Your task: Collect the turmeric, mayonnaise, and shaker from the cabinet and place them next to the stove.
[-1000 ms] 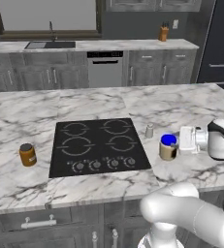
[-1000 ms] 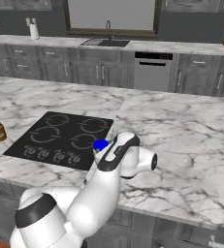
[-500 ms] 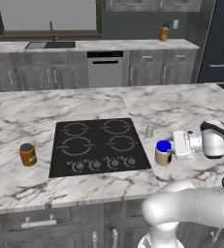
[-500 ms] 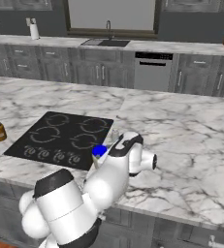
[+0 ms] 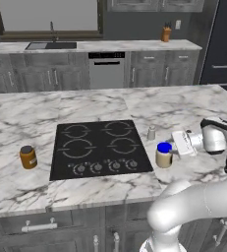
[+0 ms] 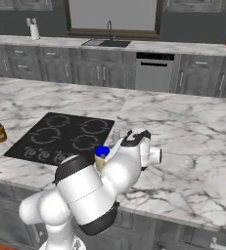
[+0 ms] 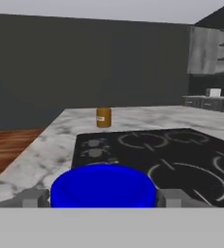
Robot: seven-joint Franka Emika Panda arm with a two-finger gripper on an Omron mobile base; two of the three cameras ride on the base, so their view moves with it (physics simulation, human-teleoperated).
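The mayonnaise (image 5: 163,155), a cream jar with a blue lid, stands on the marble island just right of the stove (image 5: 100,147). My gripper (image 5: 169,148) reaches in level from the right and is shut on the mayonnaise. In the hand view the blue lid (image 7: 104,186) sits tight between both grey fingertips (image 7: 36,197). The shaker (image 5: 151,133) stands a little behind the jar, by the stove's right edge. The turmeric (image 5: 28,157) stands on the island to the left of the stove and shows beyond the cooktop (image 7: 181,155) as a small orange jar (image 7: 103,117).
The island's front edge runs close to the jar. On the back counter are a sink (image 5: 51,45), a knife block (image 5: 166,33) and a paper-towel roll (image 6: 34,31). A grey wood-grain wall cabinet (image 7: 203,48) hangs far off in the hand view.
My hand has carried the mayonnaise left and down towards the stove's right edge. Over the last half second the jar has hardly shifted. Turmeric and shaker have not moved.
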